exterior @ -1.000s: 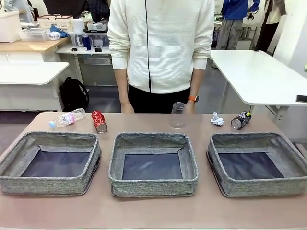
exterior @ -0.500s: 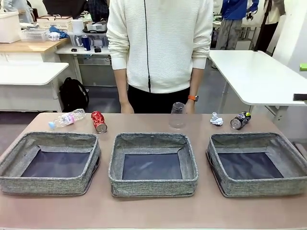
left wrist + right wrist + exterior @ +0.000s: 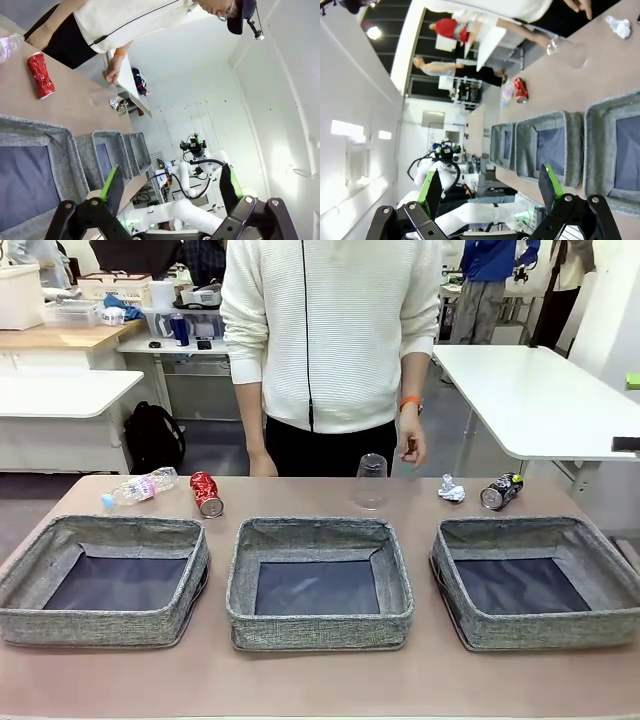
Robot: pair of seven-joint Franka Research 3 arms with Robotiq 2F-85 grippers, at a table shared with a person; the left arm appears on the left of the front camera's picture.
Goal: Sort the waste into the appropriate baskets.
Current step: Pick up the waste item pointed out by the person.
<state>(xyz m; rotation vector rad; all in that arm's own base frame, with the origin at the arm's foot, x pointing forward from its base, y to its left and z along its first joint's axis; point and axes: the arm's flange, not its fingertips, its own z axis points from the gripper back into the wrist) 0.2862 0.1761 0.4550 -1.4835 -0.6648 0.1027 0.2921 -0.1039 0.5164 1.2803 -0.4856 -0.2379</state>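
Waste sits in a loose row across the upper middle of the front view, along the far edge of the table (image 3: 320,685). The clear plastic bottle (image 3: 140,486) lies at the left with the crushed red can (image 3: 206,493) just beside it. The clear plastic cup (image 3: 371,480) stands near the centre, and a white scrap (image 3: 452,488) and the dark can (image 3: 501,491) are at the right. All of it is outside the left-hand basket (image 3: 100,628), middle basket (image 3: 320,632) and right-hand basket (image 3: 540,634), which fill the lower half, so I judge sorting has not begun. The person's hand (image 3: 412,448) hangs near the cup, up and to its right, apart from it. My left gripper (image 3: 170,185) has its jaws spread wide with nothing between them, and my right gripper (image 3: 490,190) is the same. I would start with the red can on the left arm, closing across its crushed waist and keeping off the bottle next to it. I would leave the cup until that hand is away. The baskets carry no labels I can see, so I cannot tell which takes what. The cup's rim almost vanishes against the table, the scrap is too small to read for shape, the near basket walls cut off part of each floor, and the rolled wrist views do not tell me how high either gripper hangs.
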